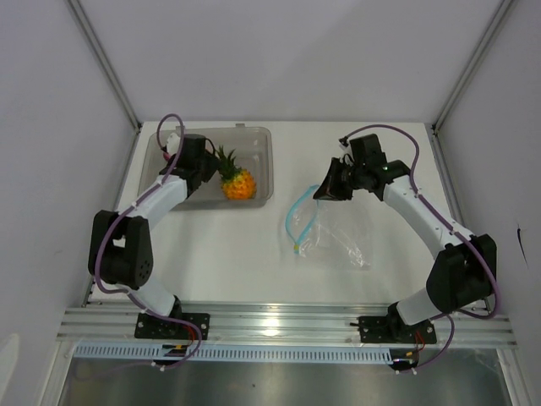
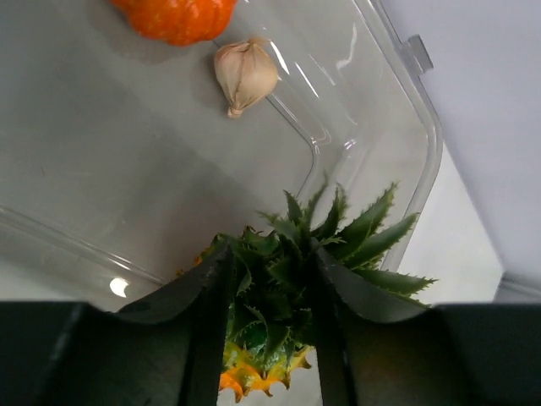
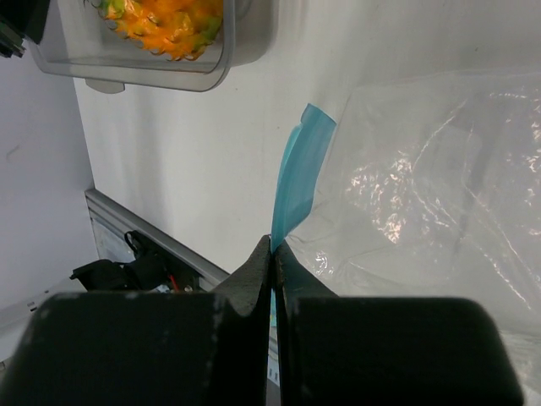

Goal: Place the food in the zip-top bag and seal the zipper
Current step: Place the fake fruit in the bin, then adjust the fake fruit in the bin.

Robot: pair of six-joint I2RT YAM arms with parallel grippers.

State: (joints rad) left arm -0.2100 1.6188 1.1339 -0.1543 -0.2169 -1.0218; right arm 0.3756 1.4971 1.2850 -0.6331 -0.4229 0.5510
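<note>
White-walled cell, white worktop [image 1: 237, 254]. Pineapple [image 1: 237, 182] lies in the grey tray [image 1: 262, 135], upper left of the top view. Its long axis is slanted, crown toward the left gripper [image 2: 270, 254], the nearer arm. Jaws narrow, astride the leaves; gripping or not, can't tell. Right gripper [image 3: 272, 245] jaws pinch the zipper [image 3: 300, 169] of the zip-top bag [image 1: 342, 233], right of centre.

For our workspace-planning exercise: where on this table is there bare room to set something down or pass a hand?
Free: the table strip between the tray and the bag, and the near stretch up to the rail. Crowded: inside the tray, with the pineapple and left gripper; and the bag's mouth, where the right gripper pinches the zipper.
</note>
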